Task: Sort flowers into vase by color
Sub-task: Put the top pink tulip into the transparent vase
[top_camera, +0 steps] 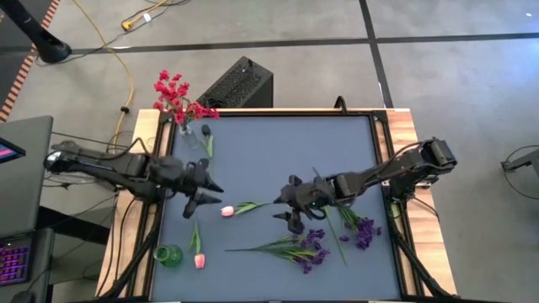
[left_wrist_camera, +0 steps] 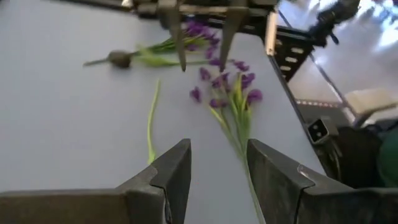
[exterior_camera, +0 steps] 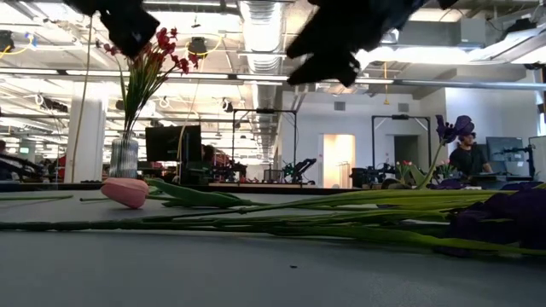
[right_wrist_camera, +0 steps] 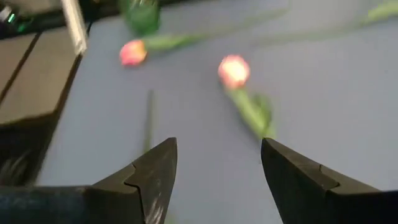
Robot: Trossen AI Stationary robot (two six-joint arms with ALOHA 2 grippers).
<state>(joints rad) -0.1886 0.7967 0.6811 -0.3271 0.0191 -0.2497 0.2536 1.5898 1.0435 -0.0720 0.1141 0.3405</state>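
Note:
Red flowers [top_camera: 177, 97] stand in a clear vase [exterior_camera: 124, 158] at the table's far left. A green vase [top_camera: 168, 255] stands at the near left. One pink tulip [top_camera: 227, 210] lies mid-table and another [top_camera: 200, 261] lies beside the green vase. Two purple bunches [top_camera: 307, 251] [top_camera: 364, 231] lie flat at the near right. My left gripper [top_camera: 210, 194] hangs open above the mat left of the middle tulip, nothing between its fingers [left_wrist_camera: 217, 168]. My right gripper [top_camera: 290, 212] hangs open over the tulip's stem end, also empty [right_wrist_camera: 217, 168].
A loose green stem [left_wrist_camera: 151, 121] lies on the mat near the purple bunches. A black box [top_camera: 240, 84] stands beyond the table's far edge. Wooden side strips [top_camera: 404, 126] and black frame rails border the mat. Bare mat shows in the far middle [top_camera: 286, 151].

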